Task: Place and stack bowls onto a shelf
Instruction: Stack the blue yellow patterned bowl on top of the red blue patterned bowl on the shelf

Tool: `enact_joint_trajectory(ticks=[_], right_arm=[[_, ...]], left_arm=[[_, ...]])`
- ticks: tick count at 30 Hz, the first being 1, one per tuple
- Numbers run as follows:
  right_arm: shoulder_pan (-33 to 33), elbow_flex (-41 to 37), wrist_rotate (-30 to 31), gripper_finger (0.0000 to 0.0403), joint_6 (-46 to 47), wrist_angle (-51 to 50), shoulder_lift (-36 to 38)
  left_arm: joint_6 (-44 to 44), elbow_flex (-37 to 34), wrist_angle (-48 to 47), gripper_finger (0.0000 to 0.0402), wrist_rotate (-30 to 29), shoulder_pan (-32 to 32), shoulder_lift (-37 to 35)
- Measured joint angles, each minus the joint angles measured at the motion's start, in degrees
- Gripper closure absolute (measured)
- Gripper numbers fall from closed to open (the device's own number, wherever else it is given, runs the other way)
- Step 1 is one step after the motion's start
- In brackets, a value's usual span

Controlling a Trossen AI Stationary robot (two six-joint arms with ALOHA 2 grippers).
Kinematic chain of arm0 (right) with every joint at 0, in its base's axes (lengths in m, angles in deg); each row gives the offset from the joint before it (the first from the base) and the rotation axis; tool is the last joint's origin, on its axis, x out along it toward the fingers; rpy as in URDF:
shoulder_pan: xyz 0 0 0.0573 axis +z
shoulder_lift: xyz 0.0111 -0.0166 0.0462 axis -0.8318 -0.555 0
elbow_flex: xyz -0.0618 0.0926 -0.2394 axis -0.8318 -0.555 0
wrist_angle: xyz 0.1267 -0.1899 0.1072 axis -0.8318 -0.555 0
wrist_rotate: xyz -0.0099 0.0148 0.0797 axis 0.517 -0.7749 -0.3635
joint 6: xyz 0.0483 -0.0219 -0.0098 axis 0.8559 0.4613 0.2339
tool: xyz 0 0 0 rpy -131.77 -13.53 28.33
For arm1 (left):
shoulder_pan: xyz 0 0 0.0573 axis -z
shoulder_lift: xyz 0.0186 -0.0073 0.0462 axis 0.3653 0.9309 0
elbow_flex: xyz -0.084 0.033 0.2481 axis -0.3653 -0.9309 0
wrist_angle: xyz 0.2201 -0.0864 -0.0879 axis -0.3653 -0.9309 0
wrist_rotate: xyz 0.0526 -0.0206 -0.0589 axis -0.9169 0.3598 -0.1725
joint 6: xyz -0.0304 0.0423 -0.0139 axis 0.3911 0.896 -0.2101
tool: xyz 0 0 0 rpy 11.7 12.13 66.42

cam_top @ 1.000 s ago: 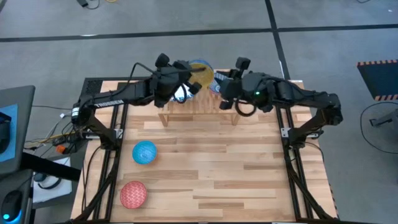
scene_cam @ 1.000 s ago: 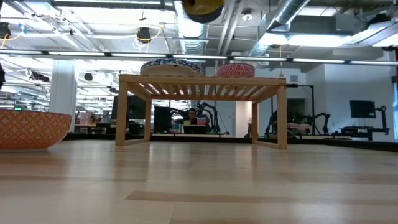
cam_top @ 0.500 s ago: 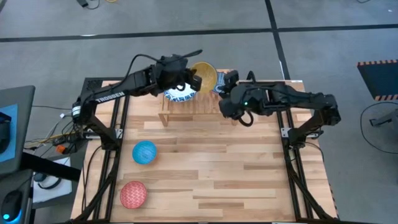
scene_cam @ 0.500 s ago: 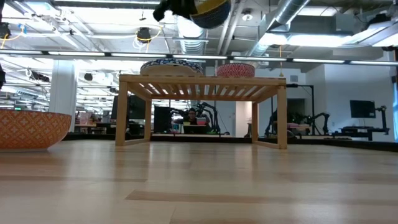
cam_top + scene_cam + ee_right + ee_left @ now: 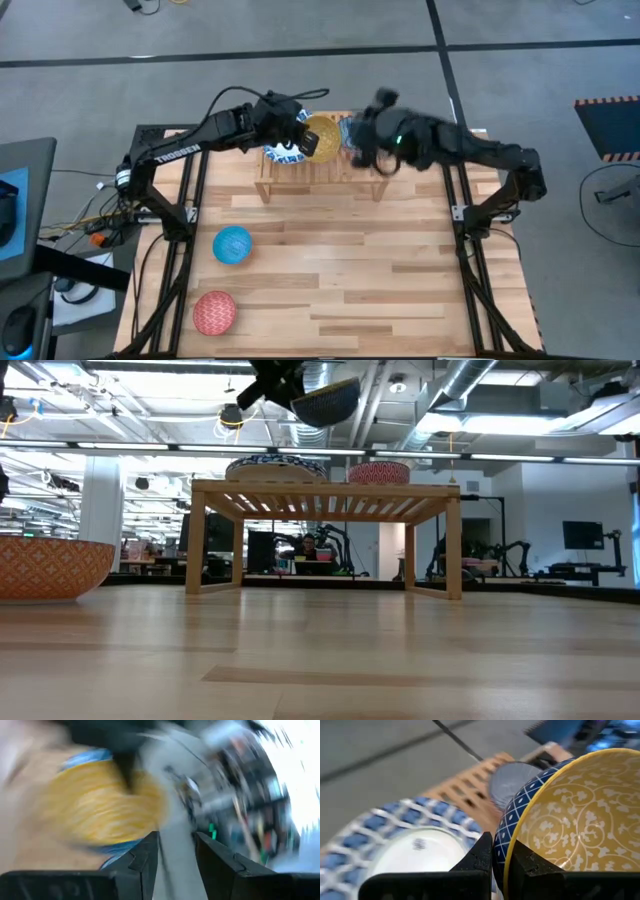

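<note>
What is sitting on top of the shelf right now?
On the shelf: a wide blue-rimmed white bowl and a red-patterned bowl. The left gripper holds the yellow bowl above it. The right arm hides the shelf's right end from above.

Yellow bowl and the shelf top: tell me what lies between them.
Only air. The low view shows the yellow bowl, clamped by the left gripper, hanging clear above the shelf, between the white bowl and the red bowl.
</note>
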Motion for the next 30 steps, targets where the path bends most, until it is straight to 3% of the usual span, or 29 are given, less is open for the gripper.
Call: enact_joint_trajectory(ticks=[3, 6, 10, 15, 19, 25, 30], right_arm=[[-4.0, 1.1, 1.0, 0.0246, 18.6, 2.6, 0.7], [-7.7, 2.5, -6.0, 0.0249, 32.6, 1.3, 1.0], [-9.3, 2.4, -16.8, 0.0253, 37.6, 0.6, 0.4], [-6.7, 2.4, -14.8, 0.0253, 33.1, -0.7, -0.4], [-4.9, 2.3, -12.5, 0.0252, 21.1, -4.4, -1.3], [0.2, 2.4, -15.9, 0.0253, -5.2, -9.3, -1.1], [3.5, 2.4, -17.2, 0.0253, -18.6, -9.7, -3.1]], left_arm=[[4.5, 0.0, 0.6, 0.0397, -10.0, 2.6, 0.0], [8.5, 0.0, 2.2, 0.0397, -19.6, 5.1, 0.0], [14.1, 0.0, 6.1, 0.0396, -29.9, 7.8, 0.0], [16.7, 0.0, 11.4, 0.0393, -36.1, 8.8, 0.0], [19.5, 0.6, 11.1, 0.0394, -29.5, 7.6, -0.3], [16.3, 5.9, 0.3, 0.0398, -7.3, 1.4, 0.0], [13.2, 7.7, -6.7, 0.0398, 4.5, -4.5, 1.1]])
